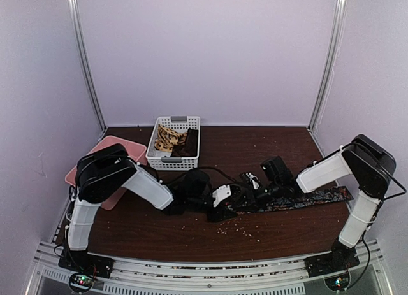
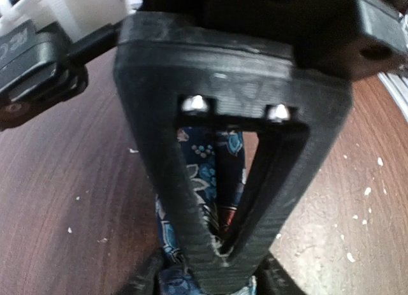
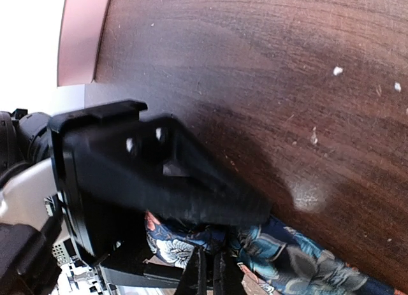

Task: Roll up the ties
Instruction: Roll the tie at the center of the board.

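Note:
The floral tie (image 1: 306,198) lies flat across the right half of the table, its left end gathered where both grippers meet. My right gripper (image 2: 223,260) is pinched shut on that end, and blue patterned fabric (image 2: 207,174) shows between its converging fingers. My left gripper (image 2: 213,283) sits at the bottom edge, one finger on each side of the bunched fabric and the right fingertips. In the right wrist view the right gripper (image 3: 209,276) holds the tie (image 3: 287,257) under the left gripper's finger (image 3: 191,187). A tan tie (image 1: 167,139) and a dark brown tie (image 1: 189,144) lie in the basket.
The white perforated basket (image 1: 156,156) stands at the back centre-left. A pink tray (image 1: 108,145) lies at the left, partly under the left arm. Pale crumbs (image 1: 242,228) dot the dark wood table (image 1: 255,148) near the front. White walls close in the back and sides.

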`<state>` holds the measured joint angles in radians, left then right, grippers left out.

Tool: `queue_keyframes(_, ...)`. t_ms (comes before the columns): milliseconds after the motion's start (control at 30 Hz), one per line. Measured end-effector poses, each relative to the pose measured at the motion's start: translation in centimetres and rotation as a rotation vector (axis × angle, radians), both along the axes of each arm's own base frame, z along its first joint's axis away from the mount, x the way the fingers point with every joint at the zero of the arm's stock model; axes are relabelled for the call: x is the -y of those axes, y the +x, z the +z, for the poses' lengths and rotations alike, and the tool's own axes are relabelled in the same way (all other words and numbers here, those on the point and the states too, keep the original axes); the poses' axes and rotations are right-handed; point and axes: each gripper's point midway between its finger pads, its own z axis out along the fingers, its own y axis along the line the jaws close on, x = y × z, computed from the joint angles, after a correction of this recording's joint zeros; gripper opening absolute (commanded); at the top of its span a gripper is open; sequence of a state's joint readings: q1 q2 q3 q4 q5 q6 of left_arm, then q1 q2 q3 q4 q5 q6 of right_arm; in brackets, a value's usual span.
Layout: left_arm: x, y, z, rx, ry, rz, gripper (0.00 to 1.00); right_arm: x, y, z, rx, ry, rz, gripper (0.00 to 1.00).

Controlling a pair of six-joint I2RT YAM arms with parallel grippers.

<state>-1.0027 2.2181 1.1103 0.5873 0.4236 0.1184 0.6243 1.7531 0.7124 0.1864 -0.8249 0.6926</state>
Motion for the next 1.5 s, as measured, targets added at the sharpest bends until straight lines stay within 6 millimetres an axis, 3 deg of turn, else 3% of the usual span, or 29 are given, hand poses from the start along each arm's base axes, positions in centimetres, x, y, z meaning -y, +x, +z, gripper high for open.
queue_keyframes(267, -1.8, -2.0, 0.1, 0.044, 0.076, -0.091, 0.25, -1.5, -1.5, 0.3, -0.029, 0.013, 0.021, 0.00)
queue_keyframes(333, -2.4, -2.5, 0.1, 0.055, 0.087, -0.111, 0.29, -2.0, -2.0, 0.4, -0.036, 0.016, 0.031, 0.00)
queue_keyframes(433, -2.9, -3.0, 0.1, 0.061, 0.091, -0.126, 0.52, -2.2, -2.4, 0.2, -0.041, 0.013, 0.041, 0.00)
queue_keyframes(533, -3.4, -3.3, 0.1, 0.051, 0.089, -0.121, 0.63, -2.1, -2.2, -0.4, -0.047, -0.001, 0.034, 0.00)
queue_keyframes(633, -3.9, -3.4, 0.1, 0.034, 0.080, -0.097, 0.65, -1.9, -2.1, -1.4, -0.062, -0.011, 0.035, 0.00)
queue_keyframes(833, -5.5, -3.7, 0.1, 0.006, 0.020, -0.014, 0.65, -1.9, -1.7, -1.4, -0.040, 0.008, 0.044, 0.00)
queue_keyframes(967, -6.3, -3.6, 0.1, -0.013, -0.040, 0.050, 0.62, -1.9, -1.7, -1.5, -0.036, 0.015, 0.052, 0.00)
queue_keyframes(1167, -5.8, -2.6, 0.3, -0.042, -0.119, 0.119, 0.56, -1.9, -1.7, -1.4, -0.036, 0.020, 0.055, 0.00)
queue_keyframes(1500, -4.3, -1.9, 0.4, -0.042, -0.150, 0.116, 0.25, -1.8, -1.4, -1.4, -0.032, 0.020, 0.047, 0.00)
